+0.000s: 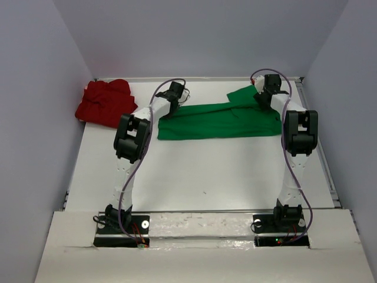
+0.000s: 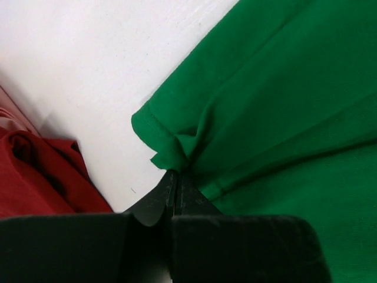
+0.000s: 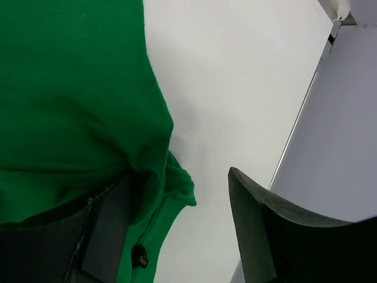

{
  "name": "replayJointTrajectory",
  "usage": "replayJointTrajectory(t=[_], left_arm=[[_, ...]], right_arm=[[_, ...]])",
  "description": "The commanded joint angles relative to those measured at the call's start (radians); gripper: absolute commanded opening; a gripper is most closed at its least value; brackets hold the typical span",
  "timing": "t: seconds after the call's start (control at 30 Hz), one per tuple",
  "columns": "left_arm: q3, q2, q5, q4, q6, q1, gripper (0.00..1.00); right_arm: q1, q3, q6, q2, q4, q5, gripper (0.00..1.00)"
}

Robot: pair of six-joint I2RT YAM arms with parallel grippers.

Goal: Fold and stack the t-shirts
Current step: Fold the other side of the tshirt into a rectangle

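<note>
The left gripper (image 2: 175,177) has its two jaws pressed tight together. They pinch a little fold at the edge of the green t-shirt (image 2: 283,106). The cloth bunches up right at the tips.

The right gripper (image 3: 179,188) has its jaws spread wide apart. White table shows in the gap between them. One finger (image 3: 106,236) is half hidden under a corner of the green cloth, which lies over it. The other finger (image 3: 277,236) is bare and touches nothing.

From above, the green t-shirt lies as a long band across the far part of the table (image 1: 206,171). The left gripper is at its left end and the right gripper is at its far right corner, where a flap sticks up.

The red t-shirt (image 1: 105,103) sits in a crumpled heap in the far left corner, near the left gripper but apart from the green one.
</note>
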Motion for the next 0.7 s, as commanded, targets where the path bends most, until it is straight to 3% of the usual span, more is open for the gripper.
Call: replayJointTrajectory(t=[0.0,0.07,0.23,0.43,0.67], left_arm=[[-0.029,-0.104,-0.098,-0.005,0.042,-0.012,0.04],[-0.044,-0.133,-0.113,-0.005,0.048,-0.014,0.04],[-0.062,-0.196,-0.151,-0.017,0.045,-0.017,0.16],[-0.096,-0.276,-0.165,-0.026,0.026,-0.018,0.43],[-0.131,-0.314,-0.181,-0.025,0.044,-0.015,0.49]], right_arm=[[0.001,0.065,0.012,-0.053,-0.019,0.001,0.70],[0.001,0.074,0.015,-0.070,-0.031,-0.007,0.71],[0.001,0.109,0.035,-0.130,-0.052,-0.025,0.72],[0.001,0.198,0.101,-0.154,-0.080,-0.079,0.72],[0.001,0.240,0.103,-0.145,-0.138,-0.089,0.73]])
